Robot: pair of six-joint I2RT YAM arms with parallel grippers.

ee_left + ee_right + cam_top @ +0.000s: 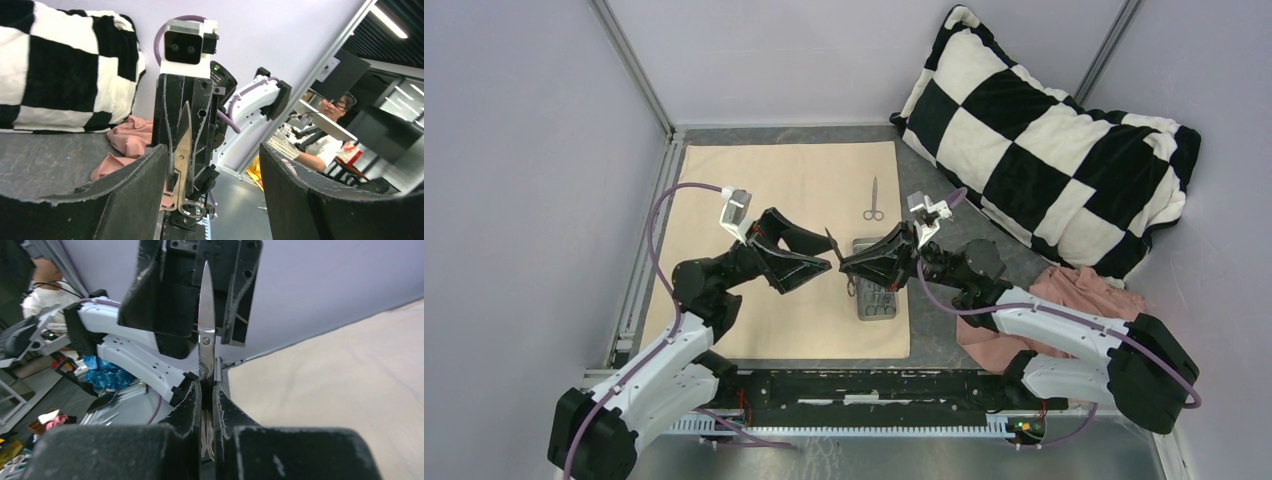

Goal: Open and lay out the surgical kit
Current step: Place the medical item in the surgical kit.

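The beige cloth wrap (pixel 764 200) lies spread flat. The small grey tray (pixel 890 312) sits at its right edge with steel instruments (pixel 873 292) in it. One pair of scissors (pixel 873 201) lies on the cloth beyond the tray. My right gripper (pixel 845 266) is shut on another pair of scissors (pixel 206 315), shanks between its fingers and blade pointing out, held above the cloth. My left gripper (pixel 829 255) is open and faces it, with its fingers (pixel 125 195) on either side of those scissors (pixel 182 150) and not touching them.
A black-and-white checkered pillow (pixel 1044 130) fills the back right corner. A pink cloth (pixel 1064 290) lies bunched under the right arm, right of the tray. Walls and a metal frame enclose the table on the left and at the back.
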